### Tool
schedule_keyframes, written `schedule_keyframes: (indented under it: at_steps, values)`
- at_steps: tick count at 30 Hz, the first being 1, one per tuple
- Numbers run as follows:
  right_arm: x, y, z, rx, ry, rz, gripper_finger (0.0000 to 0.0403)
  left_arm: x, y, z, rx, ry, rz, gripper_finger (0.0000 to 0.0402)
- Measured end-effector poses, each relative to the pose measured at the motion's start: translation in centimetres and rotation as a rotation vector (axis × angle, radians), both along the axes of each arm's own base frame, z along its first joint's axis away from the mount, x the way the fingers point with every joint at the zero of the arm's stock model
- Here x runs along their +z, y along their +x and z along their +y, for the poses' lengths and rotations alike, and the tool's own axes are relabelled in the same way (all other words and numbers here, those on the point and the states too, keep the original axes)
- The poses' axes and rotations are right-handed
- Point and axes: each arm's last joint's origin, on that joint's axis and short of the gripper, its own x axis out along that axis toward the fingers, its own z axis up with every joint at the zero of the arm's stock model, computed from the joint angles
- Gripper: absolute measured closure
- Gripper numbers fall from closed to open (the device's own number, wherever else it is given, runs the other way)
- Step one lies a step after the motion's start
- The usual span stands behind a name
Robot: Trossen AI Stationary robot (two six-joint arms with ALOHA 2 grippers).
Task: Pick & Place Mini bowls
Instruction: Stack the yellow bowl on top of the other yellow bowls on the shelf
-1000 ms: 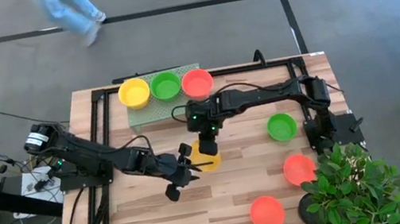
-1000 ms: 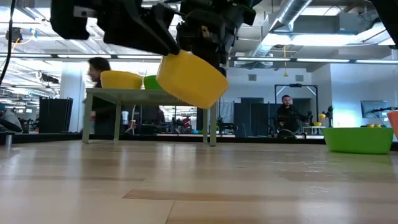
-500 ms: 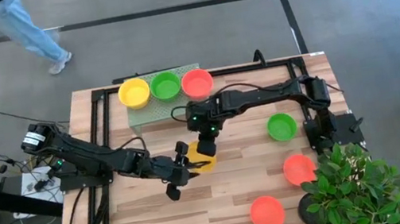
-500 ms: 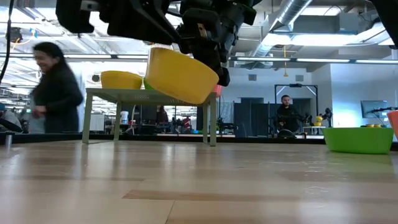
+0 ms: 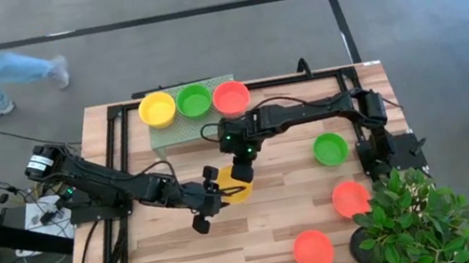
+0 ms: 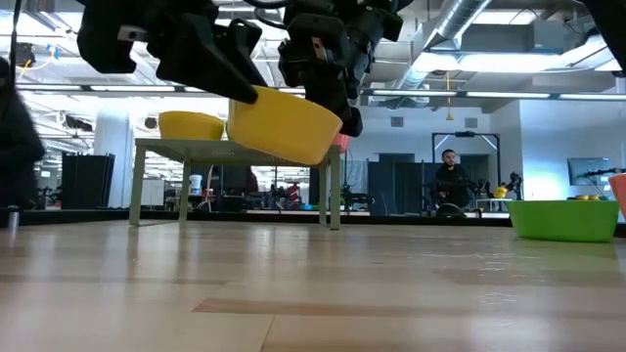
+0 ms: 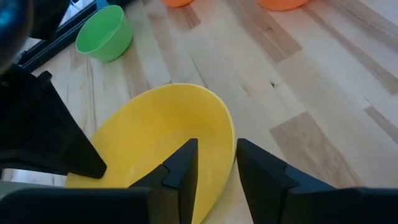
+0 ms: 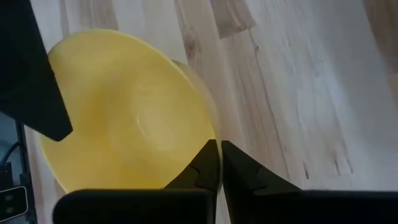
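One yellow mini bowl (image 5: pixel 238 188) hangs tilted above mid-table, off the wood. Yellow (image 5: pixel 156 109), green (image 5: pixel 194 100) and red (image 5: pixel 230 97) bowls sit in a row at the far edge. A green bowl (image 5: pixel 330 148) and two red ones (image 5: pixel 350 198) (image 5: pixel 313 250) lie right.

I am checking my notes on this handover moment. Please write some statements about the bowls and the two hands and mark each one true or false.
1. The yellow bowl in the middle is held above the table, not resting on it. True.
2. Only the right hand grips this bowl. True: the right hand is shut on its rim, and the left hand has the rim between its fingers but is not shut on it.
3. Three bowls sit on the raised green stand. True: yellow, green and red.
4. A blue bowl lies near the plant. False: the loose bowls there are green and red.
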Motion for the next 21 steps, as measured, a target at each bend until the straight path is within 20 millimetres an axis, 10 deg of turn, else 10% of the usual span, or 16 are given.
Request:
schedule_keyframes:
  at_steps: [21]
  values:
    - [2.2,0.2,0.2,0.064,-0.014,-0.137,0.0358,-0.3,-0.2,-0.1,-0.025,-0.152,0.076,0.0393]
